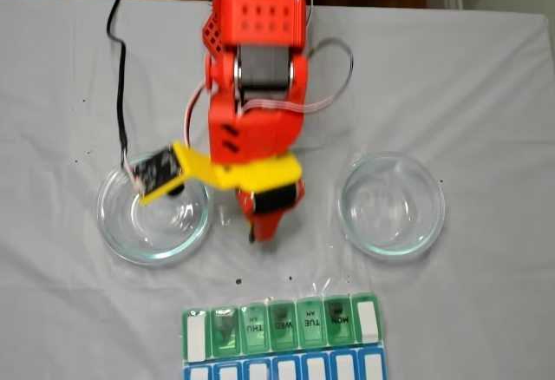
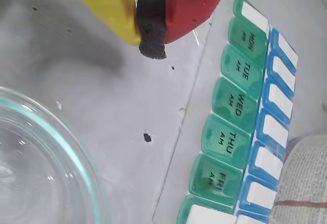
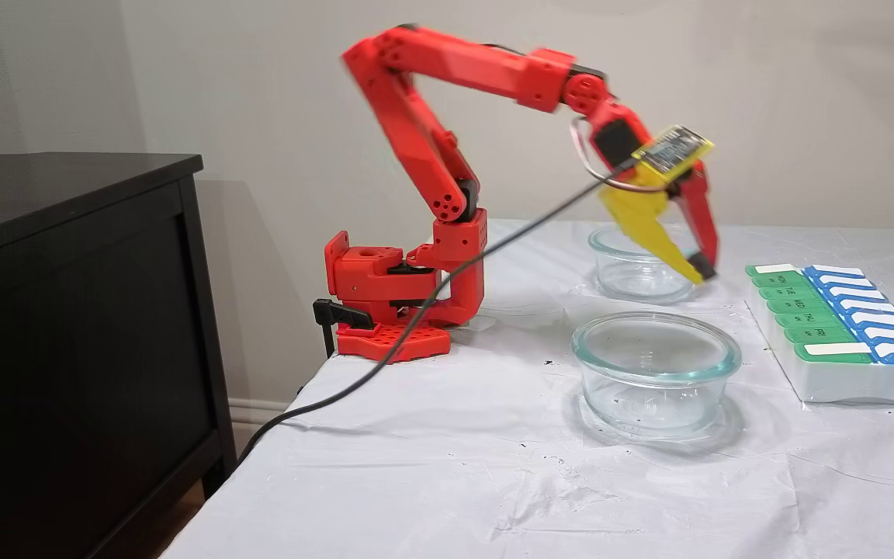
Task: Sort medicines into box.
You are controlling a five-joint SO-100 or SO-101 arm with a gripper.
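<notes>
– Why is the arm (image 3: 447, 116) hanging between the two glass bowls (image 1: 154, 215) (image 1: 390, 205)?

– Probably to reach either. The pill box (image 1: 282, 326) lies just beyond, lids down.

– And the gripper (image 2: 152, 27)?

– Closed, foam pads (image 2: 152, 35) pressed together, nothing visible between them. I can't spot any pills.

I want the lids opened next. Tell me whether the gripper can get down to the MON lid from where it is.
Probably yes. The gripper hangs shut above bare cloth between the two glass dishes, and nothing stands between it and the MON lid of the box.
</notes>
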